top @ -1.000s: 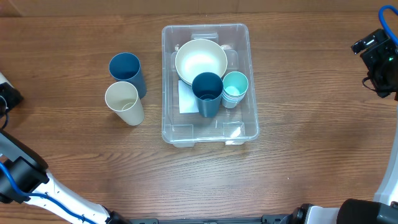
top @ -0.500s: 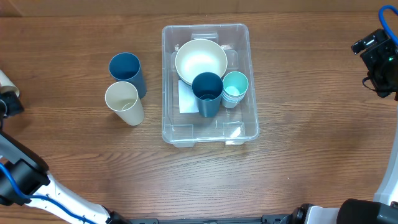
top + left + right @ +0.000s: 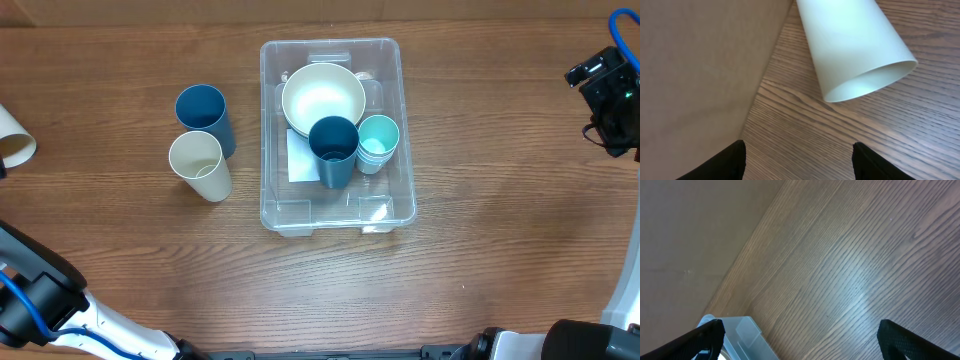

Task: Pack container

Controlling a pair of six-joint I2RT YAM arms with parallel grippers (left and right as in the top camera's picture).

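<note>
At the far left edge of the worktop a cream cup lies on its side, mouth toward the left hand. That hand's fingers stand apart just short of the cup and grip nothing, apparently lined up to take it. Further right a dark blue cup and a second cream cup stand upright and touching, probably waiting their turn to be packed. The container sits at the middle of the worktop. Inside it, a cream bowl fills the far end, with another dark blue cup and a stack of teal cups side by side against it, which leaves the near end free for the rest. A white label shows on the container's base, partly hidden under the bowl and cup, and no writing on it can be read. No brand marks show anywhere. The right hand hangs wide open and empty at the far right, well clear of the container.
</note>
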